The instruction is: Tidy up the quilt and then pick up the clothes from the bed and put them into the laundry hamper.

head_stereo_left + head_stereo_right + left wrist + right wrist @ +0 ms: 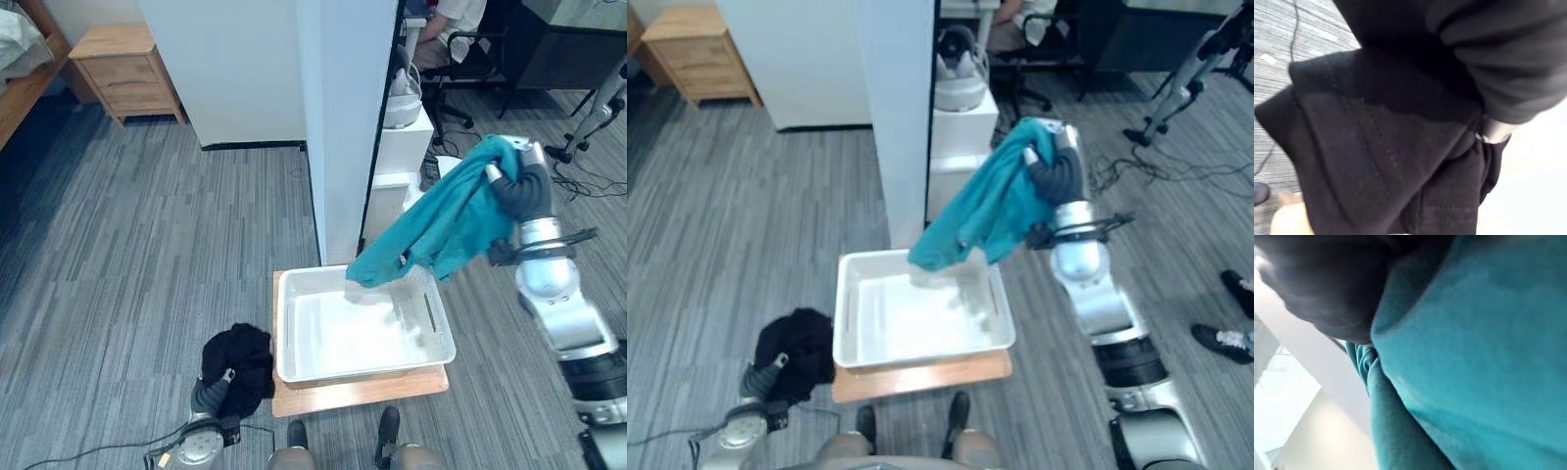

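Observation:
A teal garment (pixel 441 220) hangs from my right hand (pixel 519 181), which is raised to the right of the white laundry hamper (pixel 290 323) and shut on the cloth's top. The garment's lower end (pixel 936 250) dangles over the hamper's far rim, and the hamper holds nothing else. Up close, in the right wrist view, the teal cloth (pixel 1474 357) lies against the hand. A black garment (pixel 240 360) is bunched low on the hamper's left side, and my left hand (pixel 211 397) is shut on it from above. Black cloth (pixel 1391 147) hangs from that hand in the left wrist view.
The hamper stands on a wooden board (pixel 362 392) on grey carpet. A white pillar (pixel 343 117) rises just behind it, with stacked white boxes (pixel 402 147) beside. A wooden nightstand (pixel 127 69) is far left. A seated person (pixel 451 24) and a person's shoes (pixel 1229 333) are to the right.

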Robot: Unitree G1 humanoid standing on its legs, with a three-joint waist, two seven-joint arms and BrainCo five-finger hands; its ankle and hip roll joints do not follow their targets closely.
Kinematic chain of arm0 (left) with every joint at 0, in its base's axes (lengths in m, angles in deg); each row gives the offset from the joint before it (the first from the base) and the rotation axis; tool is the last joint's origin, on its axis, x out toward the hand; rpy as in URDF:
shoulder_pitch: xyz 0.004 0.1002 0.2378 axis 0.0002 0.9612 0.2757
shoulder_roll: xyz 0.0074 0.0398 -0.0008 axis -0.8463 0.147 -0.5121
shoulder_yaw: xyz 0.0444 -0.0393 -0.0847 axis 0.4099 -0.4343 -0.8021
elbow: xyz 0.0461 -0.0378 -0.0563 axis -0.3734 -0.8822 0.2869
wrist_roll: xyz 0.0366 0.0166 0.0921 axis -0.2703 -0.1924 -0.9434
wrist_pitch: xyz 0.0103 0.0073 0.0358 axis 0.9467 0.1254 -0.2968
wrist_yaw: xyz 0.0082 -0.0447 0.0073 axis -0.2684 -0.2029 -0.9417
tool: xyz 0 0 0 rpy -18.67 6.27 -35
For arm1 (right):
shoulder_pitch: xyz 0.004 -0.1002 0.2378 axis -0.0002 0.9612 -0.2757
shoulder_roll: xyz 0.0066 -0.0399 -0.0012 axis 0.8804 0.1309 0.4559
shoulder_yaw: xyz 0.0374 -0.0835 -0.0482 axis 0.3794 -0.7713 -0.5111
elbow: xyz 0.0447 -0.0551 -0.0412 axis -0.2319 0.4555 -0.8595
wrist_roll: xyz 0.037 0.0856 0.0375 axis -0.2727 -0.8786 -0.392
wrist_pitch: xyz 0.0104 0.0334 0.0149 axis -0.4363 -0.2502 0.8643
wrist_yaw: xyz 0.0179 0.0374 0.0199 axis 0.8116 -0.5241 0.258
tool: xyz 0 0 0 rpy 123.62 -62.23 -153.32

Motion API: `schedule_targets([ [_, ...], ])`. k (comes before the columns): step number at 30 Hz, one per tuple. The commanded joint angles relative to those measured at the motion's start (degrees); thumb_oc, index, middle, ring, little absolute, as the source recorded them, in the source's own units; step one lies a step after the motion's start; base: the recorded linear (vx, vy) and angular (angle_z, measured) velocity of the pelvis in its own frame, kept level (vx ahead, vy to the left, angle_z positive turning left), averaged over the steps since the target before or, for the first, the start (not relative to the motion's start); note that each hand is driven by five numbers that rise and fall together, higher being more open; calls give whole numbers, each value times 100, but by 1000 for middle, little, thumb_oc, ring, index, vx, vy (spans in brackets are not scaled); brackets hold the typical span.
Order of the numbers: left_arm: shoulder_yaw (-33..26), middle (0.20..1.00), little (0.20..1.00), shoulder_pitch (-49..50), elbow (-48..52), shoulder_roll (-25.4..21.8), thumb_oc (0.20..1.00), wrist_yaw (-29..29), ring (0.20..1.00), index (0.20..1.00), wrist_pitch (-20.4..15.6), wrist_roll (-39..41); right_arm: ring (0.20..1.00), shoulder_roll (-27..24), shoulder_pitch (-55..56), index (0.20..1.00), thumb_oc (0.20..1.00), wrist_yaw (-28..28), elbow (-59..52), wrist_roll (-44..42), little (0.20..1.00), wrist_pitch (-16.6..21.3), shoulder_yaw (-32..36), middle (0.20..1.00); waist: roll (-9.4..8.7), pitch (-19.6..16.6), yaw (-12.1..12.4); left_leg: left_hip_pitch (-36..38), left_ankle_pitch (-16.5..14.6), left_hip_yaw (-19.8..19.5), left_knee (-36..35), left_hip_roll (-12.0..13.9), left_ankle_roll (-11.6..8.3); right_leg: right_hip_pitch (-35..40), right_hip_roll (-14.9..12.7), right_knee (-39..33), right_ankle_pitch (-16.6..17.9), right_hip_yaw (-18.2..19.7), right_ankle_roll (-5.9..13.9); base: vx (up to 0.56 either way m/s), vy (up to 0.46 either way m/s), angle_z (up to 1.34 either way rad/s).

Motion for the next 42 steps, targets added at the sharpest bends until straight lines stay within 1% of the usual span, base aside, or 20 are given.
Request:
schedule_targets([
  [1,10,200,200,-103,209,-332,200,5,200,200,-420,152,200,-44,-99,200,200,-96,-91,-151,200,350,7,200,31,-301,100,-24,-74,-76,-13,401,-355,432,-294,17,-1008,-247,592,20,-4,4],
  [7,-88,200,200,-11,852,-359,200,107,200,200,-505,37,200,312,676,200,200,-565,335,-78,200,293,-528,200,54,-218,127,-60,-58,-81,-13,408,-393,408,-312,17,-998,-288,606,0,0,0],
  [11,-66,200,200,-101,1264,-434,200,178,200,200,-594,-44,200,394,789,200,200,-766,1152,493,200,105,-1118,200,93,-153,168,-125,-20,-117,-13,420,-431,359,-330,17,-998,-336,614,0,-10,1],
  [12,-45,200,200,-210,1520,-540,200,186,200,200,-678,-115,940,353,619,940,940,-691,1609,967,940,20,-1365,940,118,-132,196,-166,-3,-138,-13,425,-453,337,-338,17,-1006,-365,616,1,-31,7],
  [13,-53,200,200,-209,1526,-539,200,185,200,200,-675,-117,1000,364,599,1000,1000,-677,1634,977,1000,29,-1377,1000,116,-130,189,-169,-2,-141,-13,426,-454,335,-336,17,-1006,-367,615,-4,-32,16],
  [17,-121,200,200,-471,1980,-842,200,122,200,200,-855,-287,1000,147,206,1000,1000,-408,2042,1741,1000,-68,-1531,1000,191,-102,202,-231,28,-159,-13,433,-489,290,-348,17,-1014,-403,621,0,-10,12],
  [18,-156,200,200,-606,2190,-984,200,69,200,200,-950,-323,1000,-64,80,1000,1000,-269,2088,2109,1000,-88,-1555,1000,220,-106,189,-239,31,-153,-13,443,-504,280,-355,17,-1026,-405,628,0,0,0],
  [21,-175,200,200,-693,2425,-1108,200,55,200,200,-1044,-367,1000,-298,63,1000,1000,-178,2095,2373,1000,-92,-1534,1000,247,-120,149,-216,25,-127,-13,457,-514,294,-347,17,-1043,-381,634,0,0,0],
  [22,-151,200,200,-806,2662,-1199,200,74,200,200,-1109,-357,1000,-513,179,1000,1000,-131,2085,2484,1000,-104,-1442,1000,256,-154,50,-174,11,-96,-13,463,-518,315,-338,17,-1052,-346,640,0,0,0],
  [23,-151,200,200,-806,2662,-1199,200,74,200,200,-1109,-357,1000,-513,179,1000,1000,-131,2085,2484,1000,-104,-1442,1000,256,-154,50,-174,11,-96,-13,463,-518,315,-338,17,-1052,-346,640,0,0,0],
  [26,-46,200,200,-903,2976,-1303,200,121,200,200,-1134,-408,1000,-883,545,1000,1000,-59,1973,2795,1000,-121,-1205,1000,262,-207,-99,-59,-21,-7,-13,479,-520,370,-316,17,-1057,-278,652,19,-6,-5],
  [28,103,200,200,-970,3252,-1317,200,133,200,200,-1121,-549,1000,-1034,1129,1000,1000,-52,1918,2989,1000,-140,-855,1000,257,-250,-306,91,-102,101,-13,491,-516,419,-300,17,-1066,-188,685,32,-12,-25],
  [30,256,200,200,-1030,3407,-1295,200,177,200,200,-1126,-616,1000,-1046,1516,1000,1000,-47,1944,3049,1000,-135,-679,1000,263,-306,-453,149,-129,188,-13,494,-507,399,-297,17,-1057,-105,704,8,-7,-24],
  [31,263,200,200,-1034,3407,-1296,200,176,200,200,-1126,-618,1000,-1048,1528,1000,1000,-50,1935,3051,1000,-135,-667,1000,261,-312,-440,130,-104,195,-13,493,-503,377,-298,17,-1033,-97,697,11,-4,-27],
  [33,394,200,200,-1138,3510,-1270,200,162,200,200,-1128,-714,1000,-1046,1787,1000,1000,-49,1989,3060,1000,-131,-535,1000,265,-367,-572,181,-128,296,-13,508,-500,347,-291,17,-1018,-14,709,28,-4,-43],
  [35,592,200,200,-1378,3585,-1256,200,93,200,200,-1080,-883,1000,-914,2065,1000,1000,-10,2186,2961,1000,-154,-413,1000,283,-397,-825,286,-202,458,-13,519,-493,320,-279,17,-1010,130,733,23,-6,-39],
  [36,596,200,200,-1388,3580,-1258,200,89,200,200,-1082,-887,1000,-911,2061,1000,1000,-8,2188,2961,1000,-152,-409,1000,279,-399,-813,268,-177,468,-13,519,-491,296,-279,17,-986,142,724,10,-5,-37],
  [37,689,200,200,-1588,3645,-1263,200,46,200,200,-1057,-991,1000,-834,2214,1000,1000,4,2353,2929,1000,-181,-371,1000,295,-426,-962,317,-233,568,-13,530,-486,262,-272,17,-989,237,750,21,-6,-38],
  [40,821,200,200,-1904,3733,-1286,200,-56,200,200,-1014,-1254,1000,-725,2370,1000,1000,31,2562,2934,1000,-201,-382,1000,319,-451,-1126,345,-267,694,-13,534,-483,173,-270,17,-956,342,783,28,-7,-53],
  [42,861,200,200,-1974,3764,-1276,200,-81,200,200,-1013,-1302,1000,-696,2408,1000,1000,29,2610,2931,1000,-201,-384,1000,320,-457,-1156,323,-247,732,-13,534,-480,114,-264,17,-924,382,780,-5,-6,-50],
])
